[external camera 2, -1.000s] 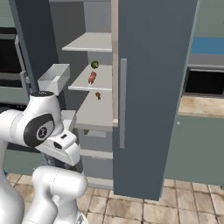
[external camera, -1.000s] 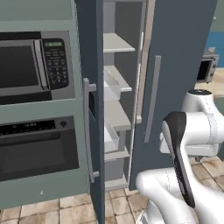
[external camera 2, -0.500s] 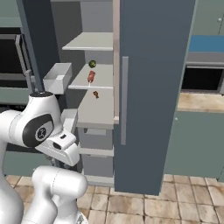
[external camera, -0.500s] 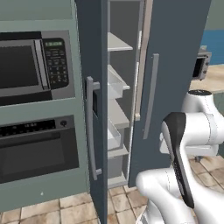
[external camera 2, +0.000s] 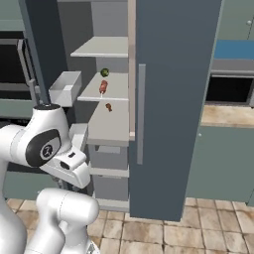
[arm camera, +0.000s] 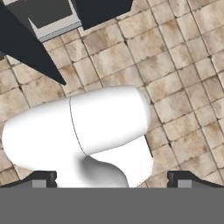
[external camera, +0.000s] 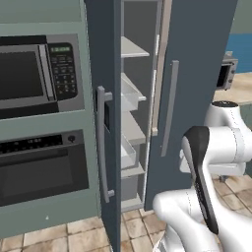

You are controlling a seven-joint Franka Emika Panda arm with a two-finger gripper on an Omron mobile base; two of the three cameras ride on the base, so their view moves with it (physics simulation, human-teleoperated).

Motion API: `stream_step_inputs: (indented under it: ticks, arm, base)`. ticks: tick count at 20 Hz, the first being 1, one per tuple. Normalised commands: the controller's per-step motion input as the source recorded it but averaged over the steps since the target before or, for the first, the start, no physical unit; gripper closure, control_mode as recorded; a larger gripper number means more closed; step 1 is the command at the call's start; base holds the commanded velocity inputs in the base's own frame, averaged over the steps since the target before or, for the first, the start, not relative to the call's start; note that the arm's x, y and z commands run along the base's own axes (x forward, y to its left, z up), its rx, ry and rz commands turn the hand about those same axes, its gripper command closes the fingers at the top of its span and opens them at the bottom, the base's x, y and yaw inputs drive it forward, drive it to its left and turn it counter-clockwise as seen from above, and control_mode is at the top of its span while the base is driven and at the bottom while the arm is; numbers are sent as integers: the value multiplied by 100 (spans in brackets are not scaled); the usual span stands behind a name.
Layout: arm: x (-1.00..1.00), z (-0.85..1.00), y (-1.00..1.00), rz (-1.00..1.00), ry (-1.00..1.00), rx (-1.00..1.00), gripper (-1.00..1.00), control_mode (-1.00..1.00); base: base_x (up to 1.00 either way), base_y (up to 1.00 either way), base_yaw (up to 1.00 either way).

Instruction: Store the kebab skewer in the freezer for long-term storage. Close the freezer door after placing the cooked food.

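Right base view: one kebab skewer lies on a freezer shelf just beside a single green item, so only closing appears left. The gripper, jaws wide and empty, points at the floor tiles; next it must reach the freezer door, one of two.

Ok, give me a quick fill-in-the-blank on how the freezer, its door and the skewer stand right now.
1. The thin pale kebab skewer with reddish-brown meat chunks lies on a pale grey ____ inside the tall slate-blue freezer.
2. The narrow slate-blue freezer door stands ____.
3. A small round ____ item sits just behind the skewer.
4. The gripper has its jaws ____, holding nothing.

Missing words: shelf; open; green; open
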Motion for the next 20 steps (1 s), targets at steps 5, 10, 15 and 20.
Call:
stream_step_inputs:
  ticks: [5,10,15,20]
  arm:
    - [1,1,25,0,-14,-5,-100,-100]
    - [32,10,98,-21,-43,-21,-100,-100]
    - [71,17,95,-33,-27,-41,-100,-100]
    - [81,21,88,-31,-27,-43,-100,-100]
  base:
    - [0,0,0]
    - [0,0,0]
    - [0,0,0]
    - [0,0,0]
